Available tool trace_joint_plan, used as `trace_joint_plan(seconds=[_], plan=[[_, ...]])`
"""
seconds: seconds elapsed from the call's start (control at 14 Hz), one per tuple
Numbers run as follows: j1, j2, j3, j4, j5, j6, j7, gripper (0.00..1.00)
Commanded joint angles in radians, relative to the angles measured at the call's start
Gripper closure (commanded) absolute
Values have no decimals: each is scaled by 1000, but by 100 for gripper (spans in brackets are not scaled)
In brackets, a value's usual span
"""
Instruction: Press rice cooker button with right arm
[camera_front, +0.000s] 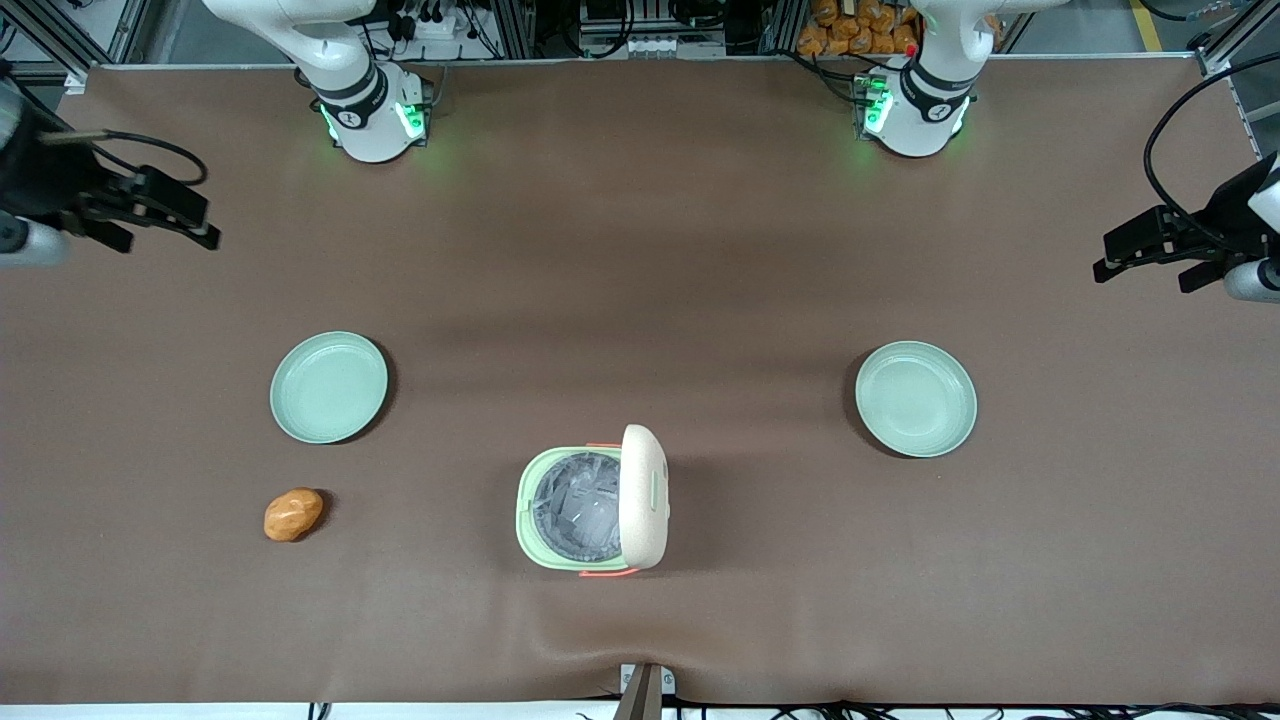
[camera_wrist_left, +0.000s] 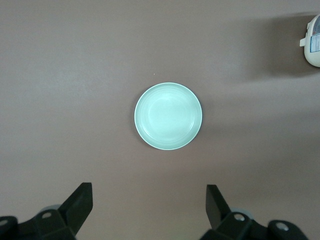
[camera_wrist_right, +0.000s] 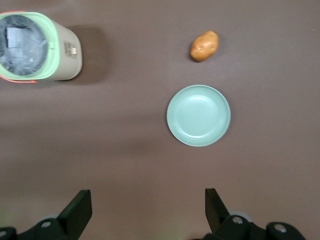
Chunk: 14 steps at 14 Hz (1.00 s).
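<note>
The rice cooker (camera_front: 590, 500) is cut off at the right wrist view's edge, lid raised. The gripper (camera_wrist_right: 145, 210) is held released above the brown table (camera_front: 640, 250).

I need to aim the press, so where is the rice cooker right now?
The rice cooker sits mid-table with its lid up, nearer the front camera than both plates. The open pincer hovers above the plate beside the potato.

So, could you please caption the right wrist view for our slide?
Open right gripper hovering above the table, overlooking a pale-green plate, a potato and the open-lidded rice cooker.
</note>
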Motion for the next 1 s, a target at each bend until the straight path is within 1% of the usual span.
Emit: trace_joint_plan(seconds=[0.0, 0.14, 0.21, 0.5, 0.64, 0.93], plan=[[-10, -37, -57, -39, -29, -29, -35, 0], [-10, -36, -82, -44, -67, -55, -130, 0], [-10, -36, -90, -42, -73, -65, -138, 0], [-5, -36, -90, -42, -77, -63, -132, 0], [-1, -34, -90, -38, -98, -56, -133, 0], [0, -36, -90, -36, -98, -56, -127, 0]])
